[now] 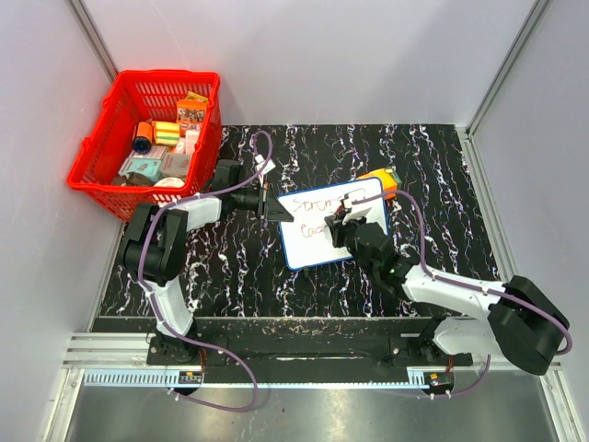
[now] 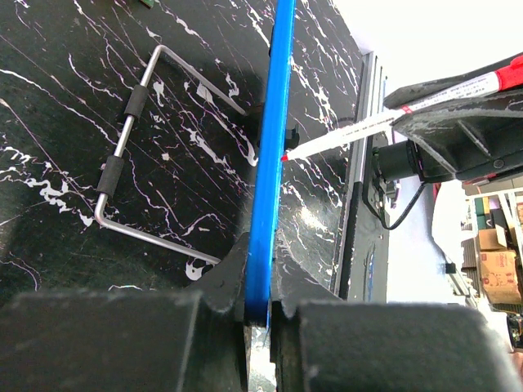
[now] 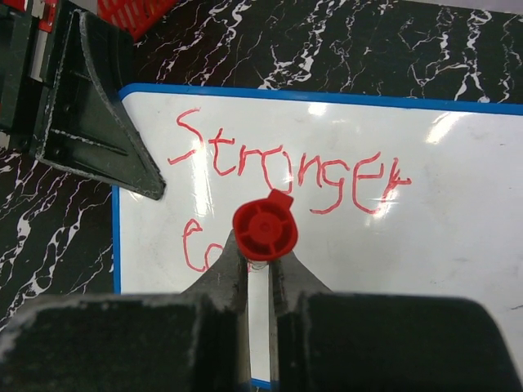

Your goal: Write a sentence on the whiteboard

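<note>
Pale walls [image 1: 322,55] enclose a black tabletop [image 1: 230,267] (white-veined); beyond, possibly cardboard boxes [image 2: 498,265].

We pinch a red marker [image 3: 264,227] in our right gripper [image 3: 260,260] over the whiteboard [image 3: 458,245], whose sentence [image 3: 286,167] reads "Stronger" in red, with a few letters below.

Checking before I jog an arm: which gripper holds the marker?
The right gripper, shut on the red-capped marker; the left gripper only clamps the whiteboard by its edge.
</note>
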`<state>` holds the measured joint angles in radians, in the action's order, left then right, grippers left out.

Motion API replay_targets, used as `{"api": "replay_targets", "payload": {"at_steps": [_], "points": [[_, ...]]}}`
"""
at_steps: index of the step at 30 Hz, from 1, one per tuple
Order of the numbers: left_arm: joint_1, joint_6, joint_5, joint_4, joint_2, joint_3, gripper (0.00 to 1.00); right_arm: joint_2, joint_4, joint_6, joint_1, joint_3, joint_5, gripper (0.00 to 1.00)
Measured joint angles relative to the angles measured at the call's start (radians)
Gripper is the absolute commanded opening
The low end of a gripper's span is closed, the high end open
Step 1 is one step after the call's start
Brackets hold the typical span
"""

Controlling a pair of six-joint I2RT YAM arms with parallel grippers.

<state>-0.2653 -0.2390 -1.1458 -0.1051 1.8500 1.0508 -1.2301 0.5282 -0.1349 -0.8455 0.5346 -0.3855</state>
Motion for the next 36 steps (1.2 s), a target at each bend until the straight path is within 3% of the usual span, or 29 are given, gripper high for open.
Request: {"api": "replay_targets", "payload": {"at_steps": [12, 36], "points": [[0.000, 0.007, 0.000, 0.007, 0.000, 0.003, 0.00, 0.143, -0.001, 0.035, 0.000, -0.006, -0.035, 0.00], [-0.005, 0.009, 0.000, 0.010, 0.001, 0.004, 0.00, -0.037, -0.031, 0.055, 0.000, 0.081, -0.077, 0.00]]}}
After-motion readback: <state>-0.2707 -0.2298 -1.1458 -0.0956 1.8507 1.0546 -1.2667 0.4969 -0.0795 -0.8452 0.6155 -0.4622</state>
